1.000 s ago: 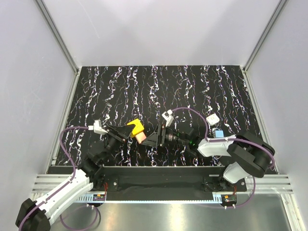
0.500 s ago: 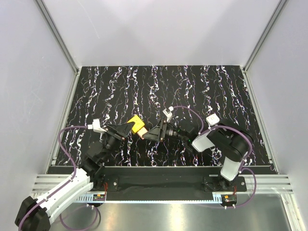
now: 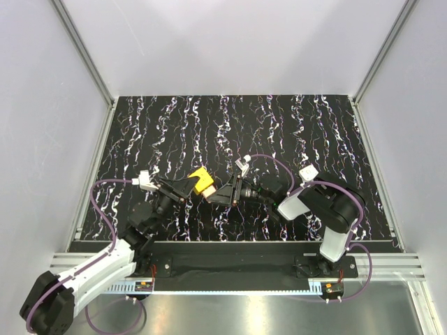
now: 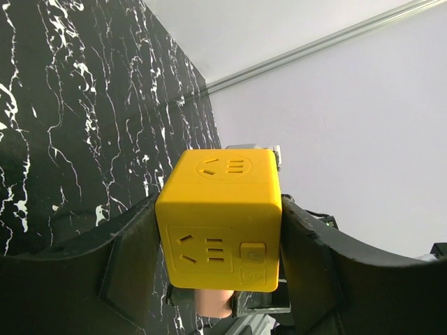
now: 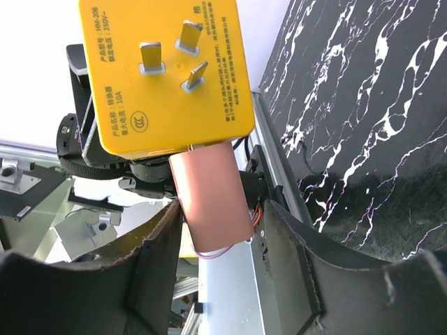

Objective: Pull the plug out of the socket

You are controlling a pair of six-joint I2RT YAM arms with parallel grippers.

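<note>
- socket point(image 4: 222, 218) clamped between left gripper point(image 4: 220, 241) jaws, pressed on two opposite sides, over near-middle of black marble table point(image 3: 293, 125)
- pink plug point(image 5: 213, 199) is at one socket face, between right gripper point(image 5: 223, 230) jaws
- right jaws flank plug; grip: cannot tell

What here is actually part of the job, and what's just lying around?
Part of the job:
- yellow socket
- pink plug, not yet fully plugged into it

Just lying about:
- small white block
</note>
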